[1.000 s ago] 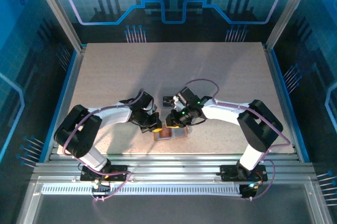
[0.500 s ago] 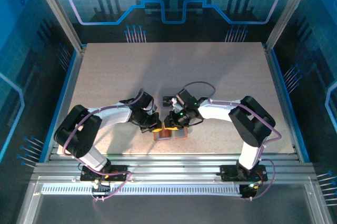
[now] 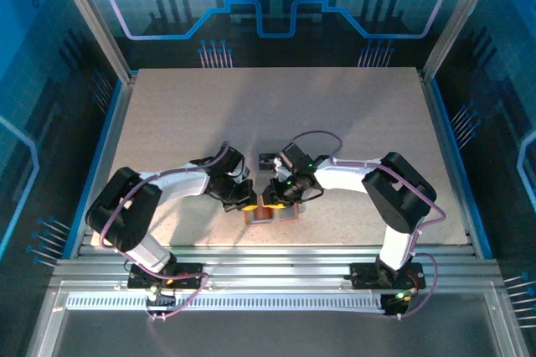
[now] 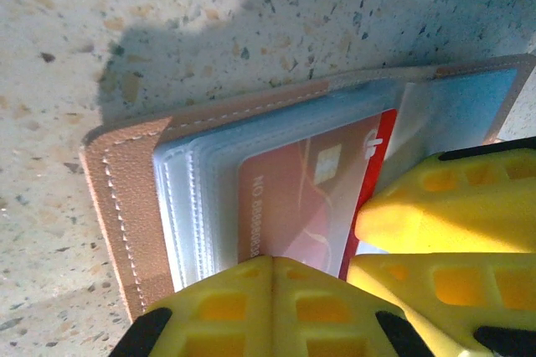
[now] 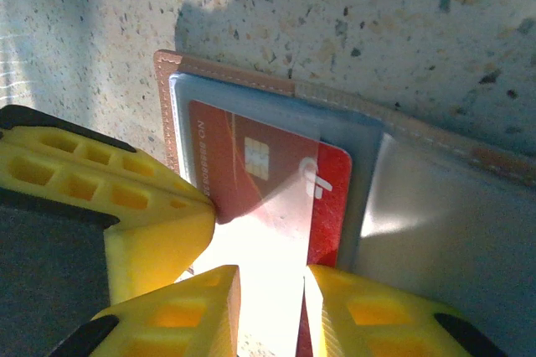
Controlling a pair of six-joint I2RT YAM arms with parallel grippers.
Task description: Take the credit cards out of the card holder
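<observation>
Holder: a salmon-pink leather-like folding card holder point(image 4: 126, 198) lies open and flat on the speckled pale table point(image 4: 251, 22), close to the front edge, between the two arms.
Card: a red chip credit card point(image 5: 331, 198) sits in a clear pocket point(image 4: 180, 206), one end poking out (chip side up).
Left claw: left gripper point(image 4: 270, 277), yellow fingers together, set down against the pockets.
Right claw: right gripper point(image 5: 270, 281), fingers slightly apart over the card's end; whether it is pinching I cannot tell.
</observation>
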